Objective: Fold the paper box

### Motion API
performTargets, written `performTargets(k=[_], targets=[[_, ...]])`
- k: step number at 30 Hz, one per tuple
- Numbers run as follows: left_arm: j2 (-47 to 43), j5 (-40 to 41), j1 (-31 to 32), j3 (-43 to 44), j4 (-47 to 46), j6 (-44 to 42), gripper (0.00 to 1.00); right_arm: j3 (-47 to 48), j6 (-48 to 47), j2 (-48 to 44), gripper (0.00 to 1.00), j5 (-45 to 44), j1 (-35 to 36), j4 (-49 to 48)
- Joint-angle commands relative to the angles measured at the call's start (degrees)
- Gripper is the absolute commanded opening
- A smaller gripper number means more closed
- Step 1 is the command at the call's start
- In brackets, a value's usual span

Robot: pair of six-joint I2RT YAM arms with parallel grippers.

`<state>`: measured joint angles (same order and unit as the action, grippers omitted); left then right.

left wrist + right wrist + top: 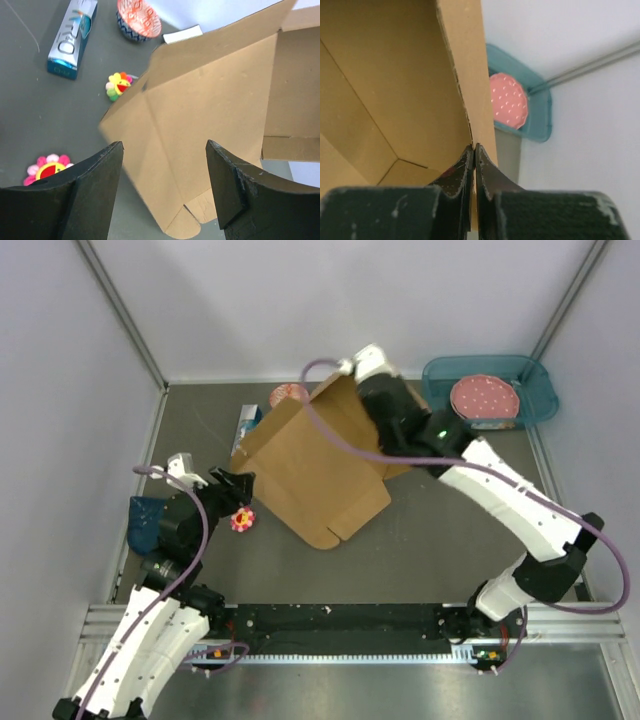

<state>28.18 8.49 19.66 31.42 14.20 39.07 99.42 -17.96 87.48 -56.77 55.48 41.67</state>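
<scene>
box: the paper box (310, 465) is held up over mid-table, half opened. One panel is hanging at a slant toward the near edge and another is standing up at the far side. No flap looks tucked.
right gripper: the right gripper (474, 150) is clenching the thin edge of the raised panel, with only the fingertips on cardboard.
left gripper: the left gripper (165, 150) is hanging released with jaws wide, facing the box's left corner and apparently touching nothing.
risk, slip: the pinch is sitting right at the panel's edge, so any pull along the sheet is likely sliding it out and dropping the panel.
risk, drag: nothing is pinning the hanging part, so lifting or swinging the panel is likely dragging the whole box through the air rather than creasing it.
risk, wrong crease: bending away from the score line is risking a buckled panel.
risk, clutter: the flower toy (243, 519) is sitting near the left corner and the teal tray (535, 390) near the right arm. A swaying box or a wide swing could be knocking either one.
</scene>
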Motion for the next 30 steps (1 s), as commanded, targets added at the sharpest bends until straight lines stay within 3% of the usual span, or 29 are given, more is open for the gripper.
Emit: performTargets(k=[1,2,4,5,8,12,19,22,26,30], targets=[[-0.41,2.58,-0.24,6.37,-0.31,-2.5,0.72,10.0,24.95,-1.43,0.0,22.13,-14.84,22.73],[-0.76,3.54,-0.24,7.33,-0.22,-2.94,0.72,9.92,31.6,-2.74,0.0,28.06,-22.53,23.88],[-0.94,4.69,-0.32,10.06,-0.57,-4.52,0.72,5.81,37.0,-5.12,0.0,43.14,-29.88,23.73],[-0.94,5.13,-0.32,11.11,-0.49,-5.05,0.72,3.53,41.03,-7.83,0.0,46.46,-34.69,22.68],[-1.03,5.57,-0.32,14.89,-0.49,-5.67,0.72,-5.95,49.29,-11.62,0.0,53.95,-39.73,19.6],[-1.11,2.42,-0.24,15.34,-0.4,-3.57,0.72,-14.32,60.82,-17.68,0.0,58.34,-40.45,16.43],[-4.19,3.02,-0.24,9.89,0.48,-1.54,0.71,-31.45,86.02,-26.73,0.0,58.18,-40.19,11.43],[-5.86,3.72,-0.24,8.31,1.45,-2.33,0.71,-42.52,96.65,-34.27,0.0,56.52,-36.87,2.91],[-6.04,3.64,-0.24,7.52,3.29,-2.33,0.71,-57.27,108.88,-43.24,0.0,47.12,-30.29,-5.27],[-6.21,1.72,-0.24,4.18,1.02,-0.66,0.7,-64.16,118.4,-47.66,0.0,36.15,-23.24,-8.36]])
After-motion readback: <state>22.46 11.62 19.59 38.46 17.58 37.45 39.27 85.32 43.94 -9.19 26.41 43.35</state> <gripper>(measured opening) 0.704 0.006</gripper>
